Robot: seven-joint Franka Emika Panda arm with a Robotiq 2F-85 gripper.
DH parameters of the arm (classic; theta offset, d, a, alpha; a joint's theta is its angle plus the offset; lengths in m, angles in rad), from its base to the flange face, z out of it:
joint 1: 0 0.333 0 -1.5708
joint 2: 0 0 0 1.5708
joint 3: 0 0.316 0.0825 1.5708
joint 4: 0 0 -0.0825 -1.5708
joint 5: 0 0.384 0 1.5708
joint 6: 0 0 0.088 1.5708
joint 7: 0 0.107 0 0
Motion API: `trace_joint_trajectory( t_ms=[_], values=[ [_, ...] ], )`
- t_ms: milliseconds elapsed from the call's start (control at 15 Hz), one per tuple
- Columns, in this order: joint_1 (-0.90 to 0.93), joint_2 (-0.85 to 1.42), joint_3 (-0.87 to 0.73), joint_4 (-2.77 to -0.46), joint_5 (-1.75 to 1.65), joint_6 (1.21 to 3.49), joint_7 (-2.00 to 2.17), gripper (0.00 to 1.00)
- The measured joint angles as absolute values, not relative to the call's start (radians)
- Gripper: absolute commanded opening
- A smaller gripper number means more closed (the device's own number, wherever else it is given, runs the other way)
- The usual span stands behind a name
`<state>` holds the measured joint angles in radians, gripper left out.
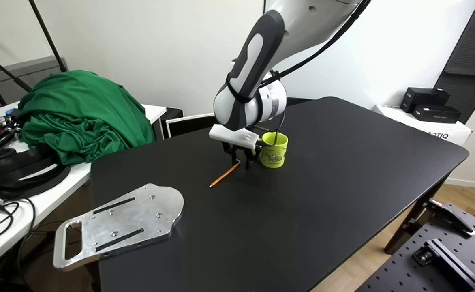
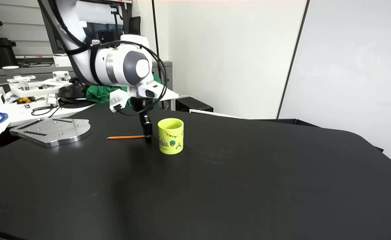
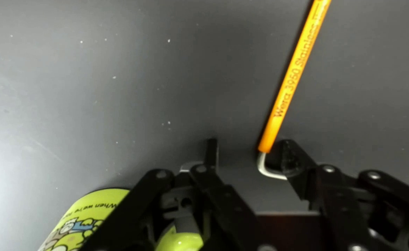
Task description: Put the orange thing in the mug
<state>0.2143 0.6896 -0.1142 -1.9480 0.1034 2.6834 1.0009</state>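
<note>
Closely framed in the wrist view: a gripper (image 3: 250, 156) with black fingers (image 3: 291, 165) parted partway, leaving a clear gap between the tips and gripping nothing. Within that gap, toward the finger on the three o'clock side, the bent silvery end of an orange stick (image 3: 291, 78) — whether touching or merely close, impossible to tell. Flat on a black table (image 1: 322, 211), with an orange shaft running toward one o'clock in the wrist view and lettered "Wera 3950 Stainless." Just beside the gripper, at three o'clock in an exterior view, a lime-green mug (image 1: 273, 156), upright and printed with small pictures. Farther out, at eight o'clock from the gripper, a slotted silver metal plate (image 1: 132, 221) jutting past the table's edge. Off the table at four o'clock, a dark perforated board (image 1: 407, 267). Beyond that, between nine and ten o'clock, a heap of dark green cloth (image 1: 83, 117) on a white desk (image 1: 155, 111). Deep in the background, between two and three o'clock, two black boxes (image 1: 436, 113) atop a white box (image 1: 420, 125) — and, behind, a white wall (image 1: 160, 48).
</note>
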Motion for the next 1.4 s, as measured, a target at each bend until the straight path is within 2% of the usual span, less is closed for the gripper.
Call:
trace_joint_trajectory(
  t_ms=[200, 933, 1400],
  values=[
    [0.215, 0.690, -0.117, -1.941, 0.106, 2.682, 1.007, 0.00],
    [0.249, 0.696, -0.182, -1.872, 0.103, 2.678, 1.112, 0.03],
    [0.274, 0.608, -0.212, -1.845, 0.070, 2.664, 1.170, 0.03]
  ],
)
